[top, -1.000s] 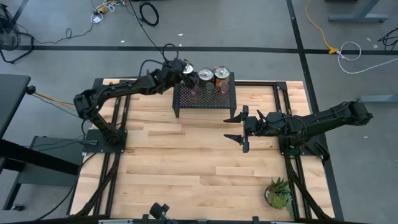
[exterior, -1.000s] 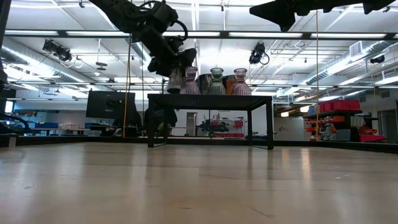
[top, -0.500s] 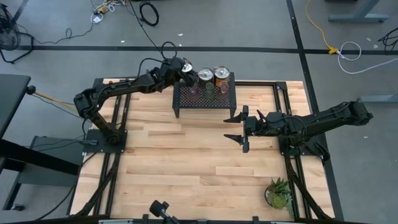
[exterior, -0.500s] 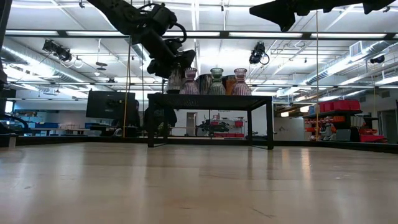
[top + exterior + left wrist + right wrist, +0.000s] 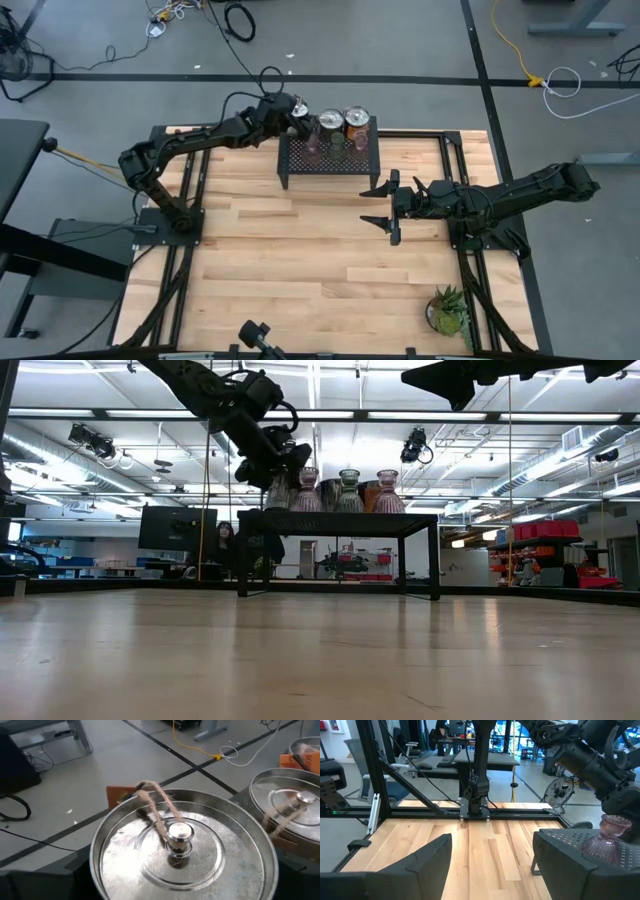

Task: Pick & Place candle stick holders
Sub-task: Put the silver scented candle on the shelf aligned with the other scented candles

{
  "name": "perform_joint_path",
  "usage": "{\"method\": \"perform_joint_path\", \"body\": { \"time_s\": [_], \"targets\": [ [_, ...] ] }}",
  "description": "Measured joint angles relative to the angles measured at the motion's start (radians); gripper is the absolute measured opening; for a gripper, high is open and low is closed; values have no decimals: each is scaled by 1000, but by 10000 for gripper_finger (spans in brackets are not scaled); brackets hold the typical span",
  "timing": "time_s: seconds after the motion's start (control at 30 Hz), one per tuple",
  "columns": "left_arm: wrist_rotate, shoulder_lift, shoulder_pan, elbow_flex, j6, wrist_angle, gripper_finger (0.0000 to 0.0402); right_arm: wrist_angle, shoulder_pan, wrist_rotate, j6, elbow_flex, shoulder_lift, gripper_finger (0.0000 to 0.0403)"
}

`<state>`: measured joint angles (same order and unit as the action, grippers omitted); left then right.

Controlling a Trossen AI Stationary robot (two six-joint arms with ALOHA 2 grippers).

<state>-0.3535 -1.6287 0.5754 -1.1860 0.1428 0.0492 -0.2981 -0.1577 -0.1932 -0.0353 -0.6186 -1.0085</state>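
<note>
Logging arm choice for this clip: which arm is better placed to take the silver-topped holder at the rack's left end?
Left, probably. The left gripper is already at that silver-topped holder on the rack, which fills its wrist view. The right gripper hangs open over bare table, clear of the rack.

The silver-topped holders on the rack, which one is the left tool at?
The leftmost silver-topped holder, at the rack's left end; the left tool sits right over it. The other two stand clear to its right.

My rack point(image 5: 330, 160) was black mesh; holder tops point(image 5: 182, 852) shiny silver, one body point(image 5: 356, 131) orange-copper; table point(image 5: 300, 250) pale wood.
</note>
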Motion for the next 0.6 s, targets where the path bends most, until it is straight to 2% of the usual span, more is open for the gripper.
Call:
{"method": "perform_joint_path", "body": {
  "time_s": [0.6],
  "targets": [
    [14, 22, 14, 3, -35, 12, 360, 0, 0, 0, 0, 0, 0, 279]
  ]
}}
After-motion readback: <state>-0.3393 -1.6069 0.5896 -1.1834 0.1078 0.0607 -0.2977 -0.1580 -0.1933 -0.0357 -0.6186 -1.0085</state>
